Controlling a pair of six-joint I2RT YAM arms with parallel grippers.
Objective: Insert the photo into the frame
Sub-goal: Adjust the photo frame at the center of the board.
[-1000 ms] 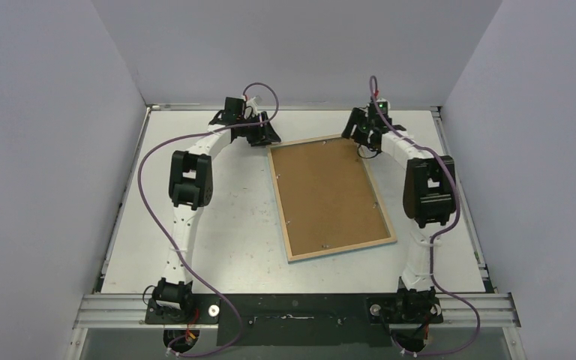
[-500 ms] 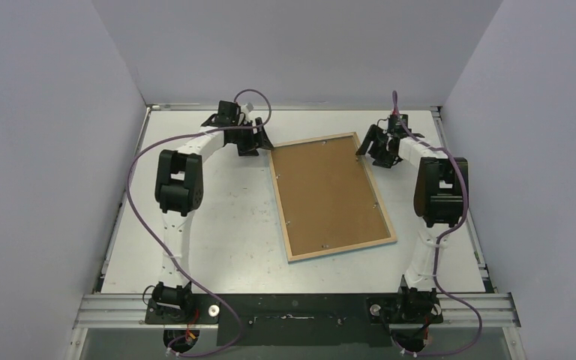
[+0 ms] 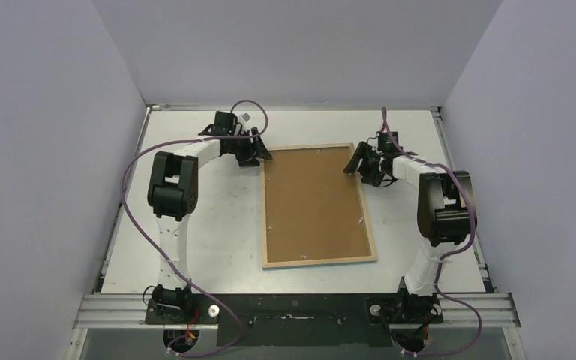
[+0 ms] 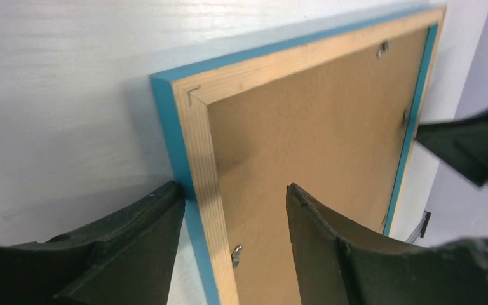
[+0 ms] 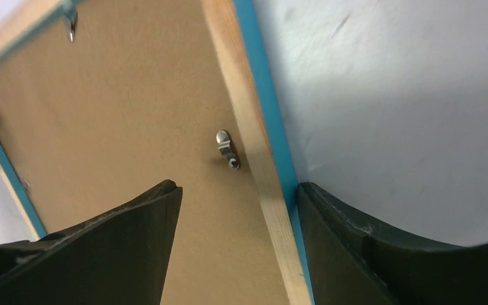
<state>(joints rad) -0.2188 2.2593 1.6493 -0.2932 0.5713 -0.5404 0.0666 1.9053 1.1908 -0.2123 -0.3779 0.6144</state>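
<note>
Frame: flat on the table, a little right of centre, blue front down, pale wood back up, long sides running from the near edge toward the far edge.
Backing board: plain brown, seated inside the wood rails, filling the opening.
Turn clips: small metal tabs at the inner edge of the rails, lying over the board; one shown beside each claw.
Left gripper: down at the frame's far left corner, claw spread, astride the left rail; outer finger against the blue side, inner finger over the board and clear of the wood.
Right gripper: down at the far end of the right rail, claw spread, astride it; outer finger close against the blue side, inner finger above the board, apart from the rail.
Grip: nothing pinched by either claw.
Table: white, lightly scuffed.
Cables: purple, one looping along each arm.
</note>
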